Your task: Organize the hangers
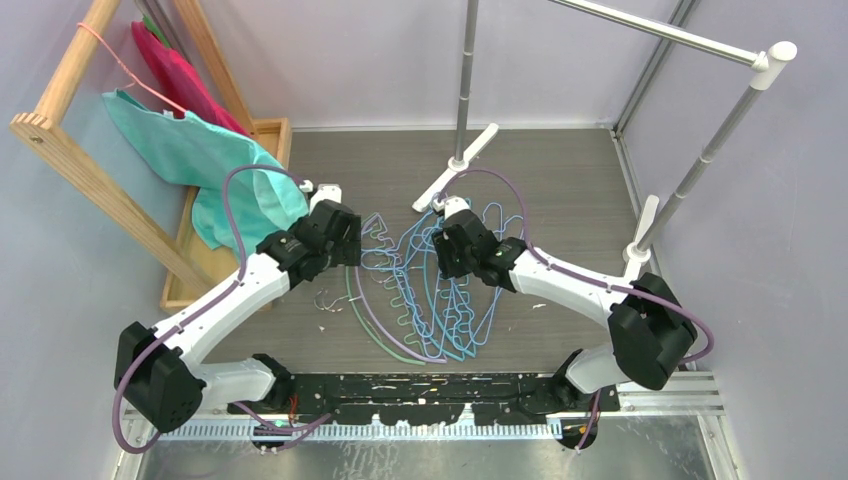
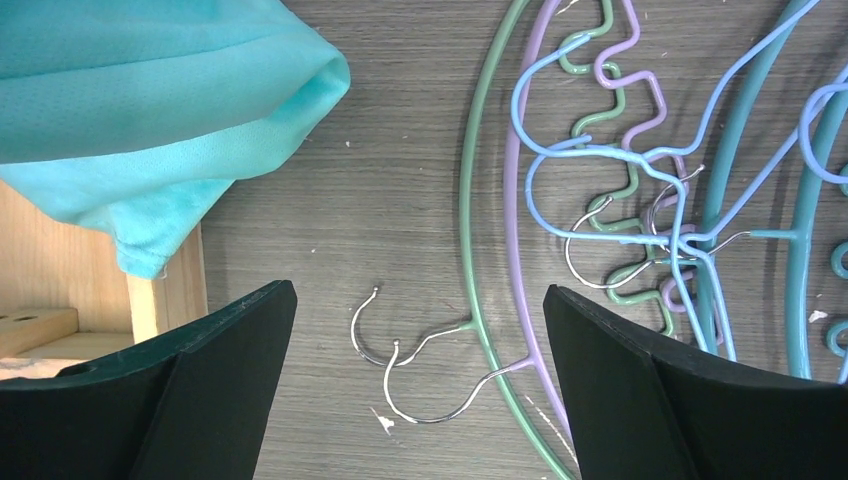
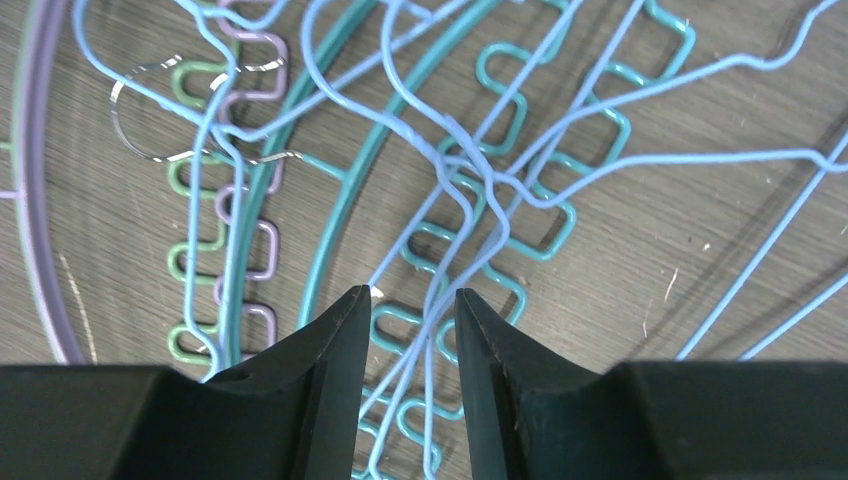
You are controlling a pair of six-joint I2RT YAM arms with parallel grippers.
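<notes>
A tangled pile of hangers (image 1: 430,290) lies flat on the table between my two grippers. The green arched hanger (image 2: 467,200) and the lilac one (image 2: 510,230) lie at its left edge. Their metal hooks (image 2: 365,340) rest on the table between my left fingers. Teal arched hangers (image 3: 340,230) and thin light-blue wire hangers (image 3: 470,170) are crossed over each other. My left gripper (image 2: 417,290) is wide open and empty above the hooks; it also shows in the top view (image 1: 350,242). My right gripper (image 3: 412,292), also in the top view (image 1: 445,250), is narrowly open, with light-blue wires passing between its tips.
A silver rail (image 1: 660,30) on posts with white feet (image 1: 470,155) stands at the back and right. A wooden rack (image 1: 80,160) at the left carries a teal cloth (image 1: 190,150), a red cloth (image 1: 185,80) and a pink wire hanger (image 1: 120,70). The teal cloth (image 2: 150,100) hangs close to my left gripper.
</notes>
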